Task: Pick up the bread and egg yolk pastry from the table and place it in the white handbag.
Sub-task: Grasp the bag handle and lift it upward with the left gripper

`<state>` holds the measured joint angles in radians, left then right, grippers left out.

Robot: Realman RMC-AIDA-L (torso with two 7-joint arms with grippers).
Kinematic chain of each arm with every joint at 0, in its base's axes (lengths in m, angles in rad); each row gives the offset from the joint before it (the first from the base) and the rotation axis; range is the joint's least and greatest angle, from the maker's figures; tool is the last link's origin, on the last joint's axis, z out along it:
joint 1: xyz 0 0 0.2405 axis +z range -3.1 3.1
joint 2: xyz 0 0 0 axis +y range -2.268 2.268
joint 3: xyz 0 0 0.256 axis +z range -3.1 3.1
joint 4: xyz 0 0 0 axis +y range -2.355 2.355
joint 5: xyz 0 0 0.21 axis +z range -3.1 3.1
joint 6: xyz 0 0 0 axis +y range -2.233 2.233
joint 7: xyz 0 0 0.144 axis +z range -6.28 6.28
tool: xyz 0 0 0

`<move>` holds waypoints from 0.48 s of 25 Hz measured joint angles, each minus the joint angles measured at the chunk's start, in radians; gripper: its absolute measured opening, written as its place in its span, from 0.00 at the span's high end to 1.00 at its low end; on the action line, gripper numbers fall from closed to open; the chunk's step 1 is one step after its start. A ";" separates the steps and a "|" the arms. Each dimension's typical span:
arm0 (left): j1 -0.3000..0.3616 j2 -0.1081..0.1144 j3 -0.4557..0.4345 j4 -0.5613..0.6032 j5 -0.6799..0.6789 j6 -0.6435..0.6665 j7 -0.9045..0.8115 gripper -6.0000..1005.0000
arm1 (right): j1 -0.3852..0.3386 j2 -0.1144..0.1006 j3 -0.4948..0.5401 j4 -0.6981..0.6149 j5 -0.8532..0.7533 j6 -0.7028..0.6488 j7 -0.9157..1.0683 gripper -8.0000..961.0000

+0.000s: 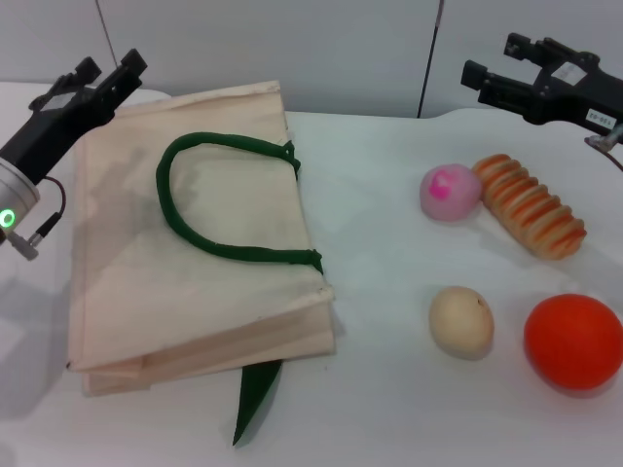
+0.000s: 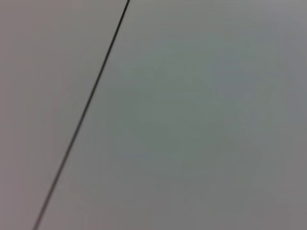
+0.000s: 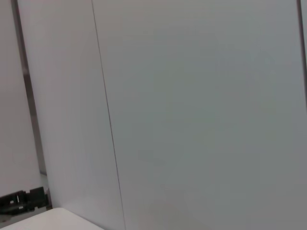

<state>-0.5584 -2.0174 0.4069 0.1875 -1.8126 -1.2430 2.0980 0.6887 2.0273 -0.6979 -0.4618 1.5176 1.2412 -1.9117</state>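
Note:
In the head view the bread (image 1: 531, 206), a ridged orange and cream loaf, lies on the table at the right. The egg yolk pastry (image 1: 461, 322), a smooth beige ball, sits nearer to me, in front of the bread. The white handbag (image 1: 127, 282) lies flat at the left, with one dark green handle (image 1: 229, 251) on top. My left gripper (image 1: 109, 66) is open and raised over the bag's far left corner. My right gripper (image 1: 494, 60) is open and raised beyond the bread. Both are empty. The wrist views show mostly wall panels.
A pink ball (image 1: 450, 192) touches the bread's left end. A larger orange ball (image 1: 574, 341) sits right of the pastry. A green strap end (image 1: 255, 397) sticks out from under the bag's near edge. A grey panelled wall (image 1: 341, 49) stands behind the table.

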 joint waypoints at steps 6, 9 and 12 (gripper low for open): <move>0.008 0.000 0.000 0.160 0.190 -0.029 -0.374 0.16 | -0.001 -0.002 0.000 0.000 0.000 -0.009 0.000 0.08; 0.013 0.000 -0.001 0.248 0.290 -0.057 -0.555 0.16 | -0.001 -0.002 0.000 0.000 0.000 -0.016 0.000 0.08; 0.019 0.000 -0.001 0.351 0.416 -0.077 -0.764 0.16 | -0.002 -0.002 0.000 0.000 0.001 -0.016 0.000 0.08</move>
<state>-0.5396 -2.0171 0.4064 0.5381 -1.3965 -1.3201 1.3344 0.6869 2.0248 -0.6979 -0.4617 1.5182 1.2249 -1.9117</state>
